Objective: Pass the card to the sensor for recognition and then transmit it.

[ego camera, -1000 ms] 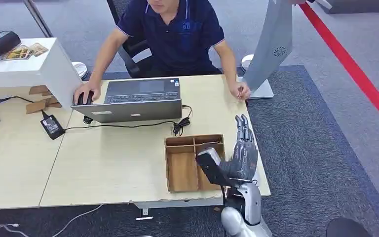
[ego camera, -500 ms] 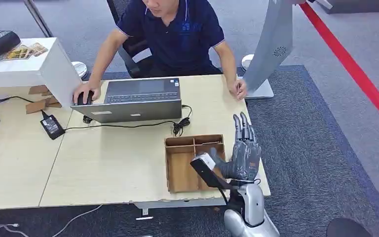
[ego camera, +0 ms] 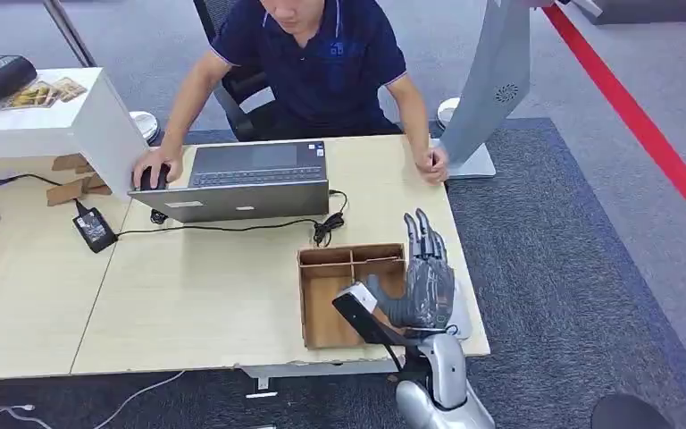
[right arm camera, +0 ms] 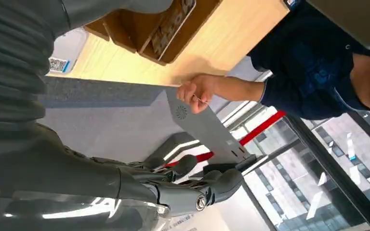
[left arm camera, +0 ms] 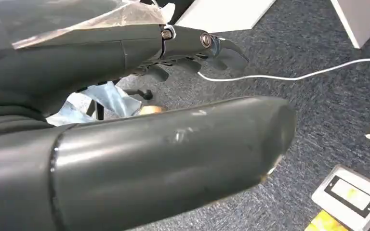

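Observation:
My right hand [ego camera: 422,279] hovers over the right end of a wooden compartment box [ego camera: 325,258] near the desk's front right corner, fingers straight and spread, holding nothing. In the right wrist view a white sensor with a printed code [right arm camera: 71,48] lies flat on the desk beside the box [right arm camera: 173,29], at the desk edge. My right hand [right arm camera: 125,183] is seen there with its fingers extended past the desk. My left hand [left arm camera: 164,120] hangs over grey carpet, fingers fairly straight, nothing in it. A tall grey stand [ego camera: 493,80] rises beyond the desk's far right corner.
A person sits behind the desk, one hand on a mouse [ego camera: 150,176], the other hand [ego camera: 432,164] pinching something thin beside the stand. A laptop [ego camera: 246,183], a cable and a power brick [ego camera: 95,229] lie on the desk. A white block [ego camera: 62,125] stands at the left.
My right hand has drifted left and slightly nearer, now more over the box's right compartments. The person's hand by the stand shifted a little.

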Tool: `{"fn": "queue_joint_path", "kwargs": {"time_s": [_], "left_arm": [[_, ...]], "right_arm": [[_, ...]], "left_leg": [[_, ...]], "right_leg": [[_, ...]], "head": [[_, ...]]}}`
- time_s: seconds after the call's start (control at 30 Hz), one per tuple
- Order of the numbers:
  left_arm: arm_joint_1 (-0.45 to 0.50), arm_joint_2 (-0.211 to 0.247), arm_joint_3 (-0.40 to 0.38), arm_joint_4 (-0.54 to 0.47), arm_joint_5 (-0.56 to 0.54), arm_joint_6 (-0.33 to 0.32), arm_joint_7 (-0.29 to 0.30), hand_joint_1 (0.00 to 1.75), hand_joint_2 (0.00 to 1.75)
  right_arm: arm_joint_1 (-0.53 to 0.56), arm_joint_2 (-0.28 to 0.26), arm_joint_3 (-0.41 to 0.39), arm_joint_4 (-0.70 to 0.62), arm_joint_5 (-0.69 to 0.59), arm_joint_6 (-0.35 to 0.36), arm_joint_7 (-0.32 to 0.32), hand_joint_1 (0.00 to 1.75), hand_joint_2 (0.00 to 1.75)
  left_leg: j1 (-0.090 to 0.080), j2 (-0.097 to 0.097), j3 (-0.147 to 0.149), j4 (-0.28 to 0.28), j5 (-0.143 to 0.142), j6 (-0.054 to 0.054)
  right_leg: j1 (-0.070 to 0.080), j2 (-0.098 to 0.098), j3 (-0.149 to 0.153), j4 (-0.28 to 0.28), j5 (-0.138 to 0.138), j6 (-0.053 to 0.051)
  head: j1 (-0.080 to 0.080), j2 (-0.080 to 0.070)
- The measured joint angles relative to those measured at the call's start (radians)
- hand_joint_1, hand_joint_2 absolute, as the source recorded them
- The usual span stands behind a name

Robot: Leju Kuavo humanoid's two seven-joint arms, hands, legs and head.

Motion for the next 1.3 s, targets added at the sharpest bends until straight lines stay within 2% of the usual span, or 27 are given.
{"fn": "queue_joint_path", "kwargs": {"time_s": [0.43,0.97,1.3], "left_arm": [[-0.001,0.0,-0.009,0.0,-0.003,0.0,0.0,0.0,0.0],[-0.001,0.0,-0.024,0.0,0.0,0.0,0.0,0.0,0.0],[-0.001,0.0,-0.025,0.0,0.003,0.0,-0.001,0.0,0.0]], "right_arm": [[-0.015,0.018,-0.005,0.048,0.039,-0.001,-0.01,0.0,1.75],[-0.027,0.051,-0.05,0.06,0.085,-0.001,-0.04,0.0,1.75],[-0.029,0.061,-0.065,0.061,0.105,-0.001,-0.032,0.0,1.75]], "left_leg": [[0.0,0.0,0.0,0.0,0.0,0.0],[0.0,0.0,0.0,0.0,-0.001,0.0],[0.0,0.0,0.0,0.0,-0.001,0.0]], "right_leg": [[0.0,0.0,0.0,0.0,0.0,0.0],[0.0,0.0,0.0,0.0,0.0,0.0],[0.0,0.0,0.0,0.0,-0.001,0.0]], "head": [[0.0,0.0],[0.0,0.0],[0.0,0.0]]}}
